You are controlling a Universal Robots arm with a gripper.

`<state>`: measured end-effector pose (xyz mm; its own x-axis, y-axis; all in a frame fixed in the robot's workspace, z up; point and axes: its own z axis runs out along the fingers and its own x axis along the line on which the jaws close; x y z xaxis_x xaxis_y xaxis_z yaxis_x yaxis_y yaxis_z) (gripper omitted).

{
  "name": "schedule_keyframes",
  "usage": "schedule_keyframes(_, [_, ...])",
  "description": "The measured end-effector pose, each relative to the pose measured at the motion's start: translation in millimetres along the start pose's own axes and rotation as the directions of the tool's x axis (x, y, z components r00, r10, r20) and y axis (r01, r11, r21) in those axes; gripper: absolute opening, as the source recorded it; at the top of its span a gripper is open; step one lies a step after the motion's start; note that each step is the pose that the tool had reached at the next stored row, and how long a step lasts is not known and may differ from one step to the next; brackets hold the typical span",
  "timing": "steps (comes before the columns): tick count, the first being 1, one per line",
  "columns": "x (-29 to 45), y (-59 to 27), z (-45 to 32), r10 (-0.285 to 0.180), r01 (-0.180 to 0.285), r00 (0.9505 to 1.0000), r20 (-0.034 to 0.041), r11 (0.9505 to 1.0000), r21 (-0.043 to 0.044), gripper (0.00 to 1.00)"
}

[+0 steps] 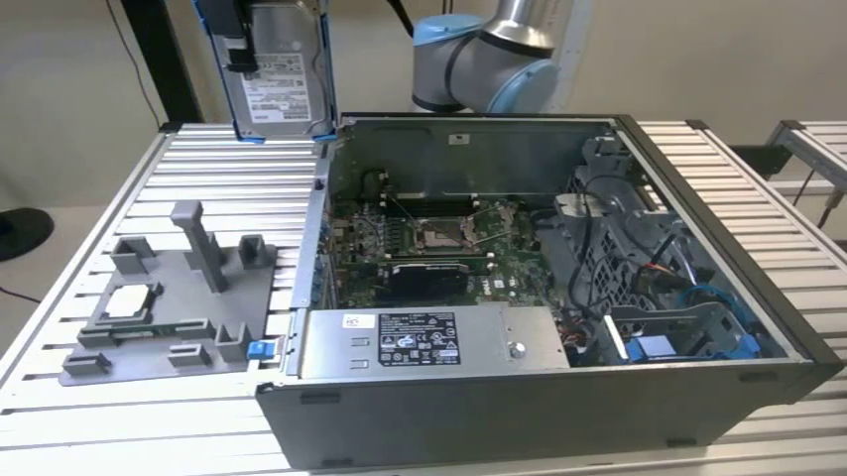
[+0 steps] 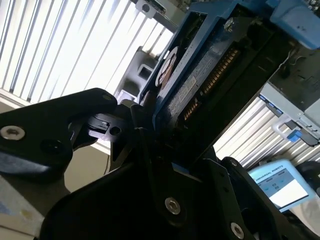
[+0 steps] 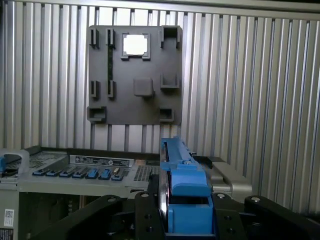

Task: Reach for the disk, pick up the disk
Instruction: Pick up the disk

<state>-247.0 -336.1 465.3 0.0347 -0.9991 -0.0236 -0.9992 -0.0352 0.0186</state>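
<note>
My gripper (image 3: pixel 186 202) is clamped shut on the disk (image 3: pixel 182 172). In both wrist views its black fingers (image 3: pixel 145 210) press against the two faces. In the upper left of the exterior view I see the disk hanging upright in the air, label side out, blue bracket along its edges, well clear of the table (image 1: pixel 119 198). The table is ribbed metal slats, with a beige wall (image 1: pixel 688 59) behind and the arm (image 1: pixel 483 59) at top centre. On the exterior view's left lies a grey tray (image 1: pixel 159 342) with a square chip (image 1: pixel 133 300) in one pocket. Beside it sits the open case (image 1: pixel 530 416), holding a board (image 1: pixel 437 238), a power supply (image 1: pixel 423 342) and blue cables (image 1: pixel 721 302).
</note>
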Motion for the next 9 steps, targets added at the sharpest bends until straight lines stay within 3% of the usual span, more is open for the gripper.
schedule_keyframes(9, [0.7, -19.0, -0.4, 0.0, 0.0, 1.0, 0.0, 1.0, -0.0002, 0.0])
